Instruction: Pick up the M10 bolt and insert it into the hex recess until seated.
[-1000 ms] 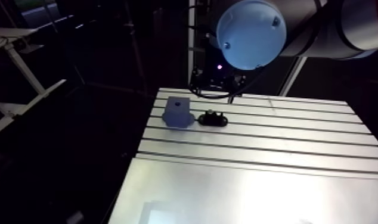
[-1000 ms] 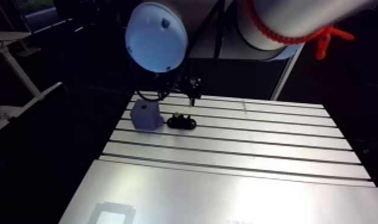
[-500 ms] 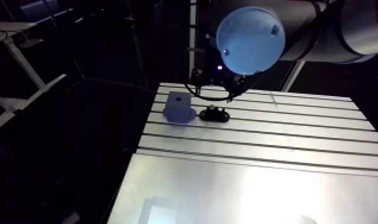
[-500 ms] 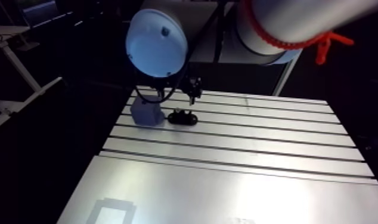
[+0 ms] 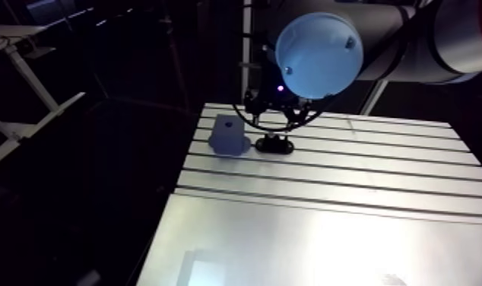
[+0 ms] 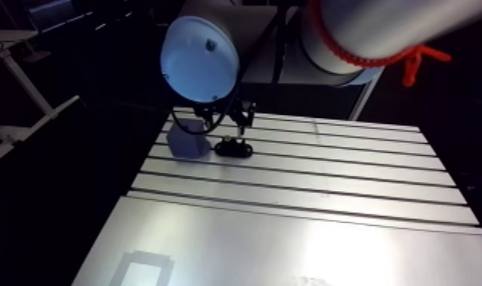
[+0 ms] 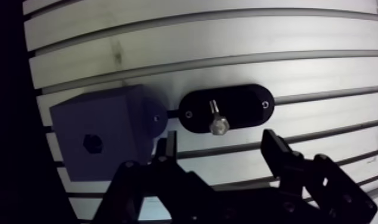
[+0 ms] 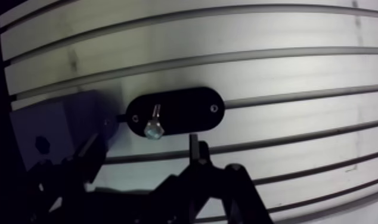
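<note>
Wrist view: I see the M10 bolt point(image 7: 216, 119) standing in its black oval holder point(image 7: 248, 107), which I judge keeps it upright.
Pincer point(image 7: 218, 141): apart, empty, bolt just ahead.
Hex recess point(image 7: 91, 143): faces up in the blue block point(image 7: 111, 119) alongside.

Bolt point(image 7: 217, 120) is standing in holder point(image 7: 246, 107), just ahead of gripper point(image 7: 218, 140); block point(image 7: 99, 137) is sitting just beside holder on table point(image 7: 227, 36).

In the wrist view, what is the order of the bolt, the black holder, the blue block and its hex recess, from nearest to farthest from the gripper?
1. Bolt and black holder beneath it, just ahead of the gripper: too close to call.
2. Blue block, beside one finger.
3. Hex recess, farther across the block's top.
</note>
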`<state>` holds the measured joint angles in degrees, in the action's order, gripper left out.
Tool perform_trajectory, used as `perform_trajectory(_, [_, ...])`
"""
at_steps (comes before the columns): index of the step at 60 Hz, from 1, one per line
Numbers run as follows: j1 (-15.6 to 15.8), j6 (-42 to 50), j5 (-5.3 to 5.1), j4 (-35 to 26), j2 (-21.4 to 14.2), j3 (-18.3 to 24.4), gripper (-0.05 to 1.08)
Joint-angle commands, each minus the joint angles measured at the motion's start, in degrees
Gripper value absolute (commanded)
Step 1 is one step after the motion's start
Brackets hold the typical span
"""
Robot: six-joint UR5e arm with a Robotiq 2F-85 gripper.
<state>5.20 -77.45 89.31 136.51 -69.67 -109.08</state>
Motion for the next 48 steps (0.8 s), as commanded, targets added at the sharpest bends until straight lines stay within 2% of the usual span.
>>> perform_trajectory(1, [0.2, 0.1, 0.02, 0.0, 0.5, 0.0, 0.30])
perform_trajectory(48, [0.3, -0.9, 0.20, 1.7, 1.7, 0.0, 0.37])
